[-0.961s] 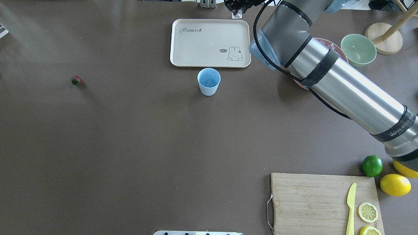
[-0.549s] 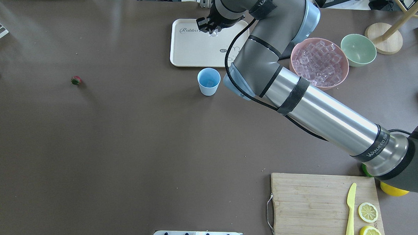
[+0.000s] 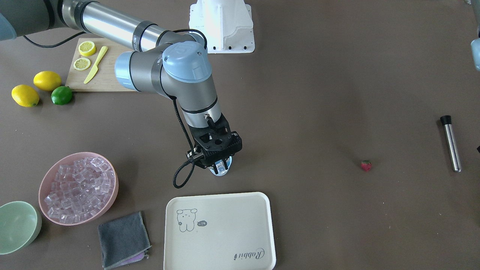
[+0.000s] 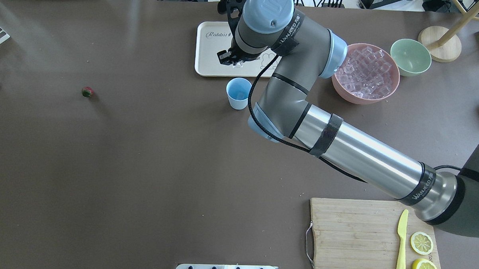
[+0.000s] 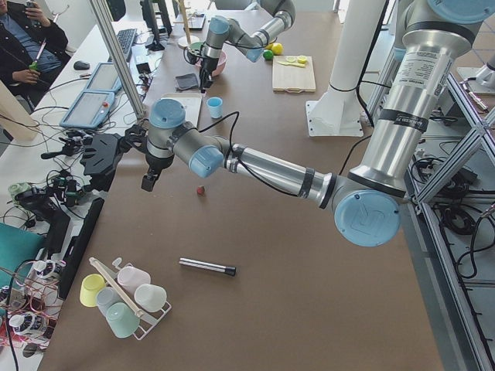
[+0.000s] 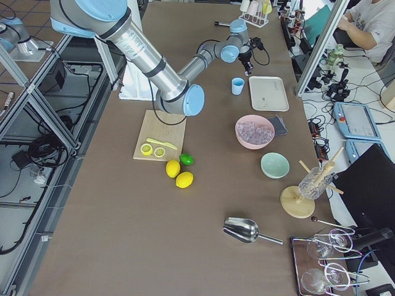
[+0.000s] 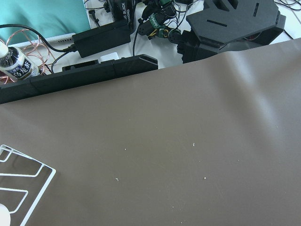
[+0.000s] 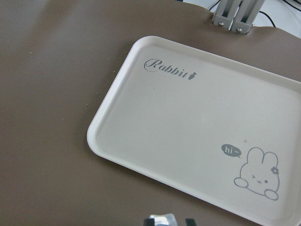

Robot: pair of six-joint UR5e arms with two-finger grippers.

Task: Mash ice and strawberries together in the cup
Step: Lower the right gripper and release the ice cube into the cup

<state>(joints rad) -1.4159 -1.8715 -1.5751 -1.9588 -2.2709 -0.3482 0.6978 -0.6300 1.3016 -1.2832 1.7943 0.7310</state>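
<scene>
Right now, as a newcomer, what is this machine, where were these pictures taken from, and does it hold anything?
These are two jointed robot arms at a table. One picture looks down from behind the robot, one faces it, two look from the table's ends, two come from wrist cameras. The right hand hovers by the blue cup and seems to pinch a clear ice cube. On the table lie a strawberry, a pink bowl of ice, a tray and a board with lemon slices. The left hand shows only from afar.
</scene>
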